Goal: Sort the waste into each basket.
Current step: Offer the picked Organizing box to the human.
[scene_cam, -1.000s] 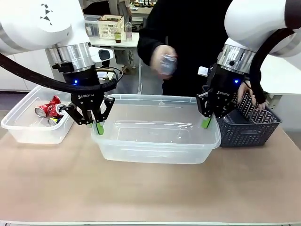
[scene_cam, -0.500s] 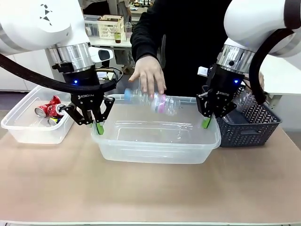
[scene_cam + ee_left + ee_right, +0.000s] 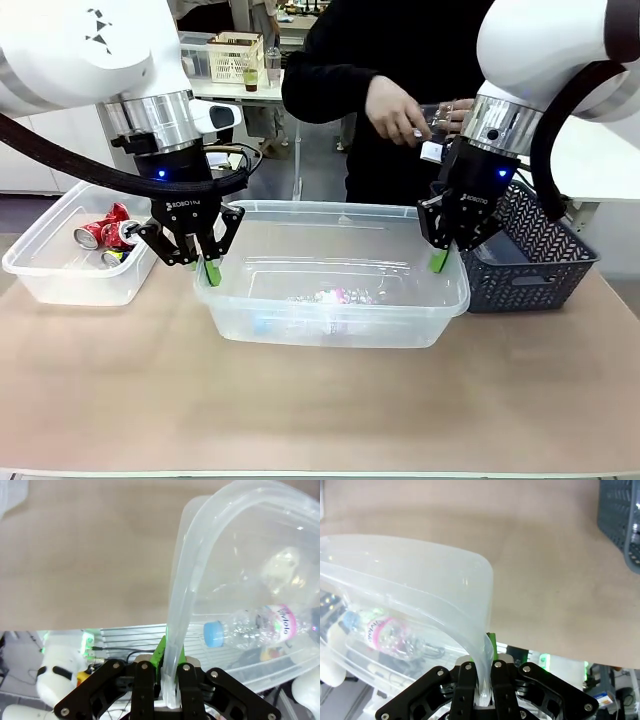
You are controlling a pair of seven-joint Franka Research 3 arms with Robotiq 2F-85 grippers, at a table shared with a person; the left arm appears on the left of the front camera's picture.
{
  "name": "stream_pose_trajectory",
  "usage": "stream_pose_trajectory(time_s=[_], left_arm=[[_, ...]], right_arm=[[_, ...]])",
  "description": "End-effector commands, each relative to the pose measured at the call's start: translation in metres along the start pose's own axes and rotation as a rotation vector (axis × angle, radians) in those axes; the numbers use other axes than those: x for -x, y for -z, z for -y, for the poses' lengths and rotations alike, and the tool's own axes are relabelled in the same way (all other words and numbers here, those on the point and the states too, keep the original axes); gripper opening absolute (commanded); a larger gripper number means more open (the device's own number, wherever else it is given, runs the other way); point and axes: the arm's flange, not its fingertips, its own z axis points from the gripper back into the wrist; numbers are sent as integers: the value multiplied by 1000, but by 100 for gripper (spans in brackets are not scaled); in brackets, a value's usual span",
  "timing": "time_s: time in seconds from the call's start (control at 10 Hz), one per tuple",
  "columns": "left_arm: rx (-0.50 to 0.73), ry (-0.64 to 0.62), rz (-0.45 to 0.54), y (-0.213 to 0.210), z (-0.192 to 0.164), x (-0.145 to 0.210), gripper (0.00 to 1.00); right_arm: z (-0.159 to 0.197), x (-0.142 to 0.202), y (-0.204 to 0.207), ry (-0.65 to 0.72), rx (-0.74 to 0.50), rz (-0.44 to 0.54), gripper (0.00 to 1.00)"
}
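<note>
We've both jaws pinched on the clear tub's rim, steadying it so the plastic bottle lands inside.

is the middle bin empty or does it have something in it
Not empty: a plastic bottle lies on its side in the bin, blue cap and pink label visible in the left wrist view.
</note>
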Motion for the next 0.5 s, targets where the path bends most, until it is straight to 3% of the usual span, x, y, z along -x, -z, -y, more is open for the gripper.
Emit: stream_pose_trajectory(time_s=[0.0,0.4], left_arm=[[-2,-6,-2,-1,-8,-2,0],[-2,-6,-2,-1,-8,-2,0]], right_arm=[[0,3,-3,-3,3,0,0],[0,3,-3,-3,3,0,0]])
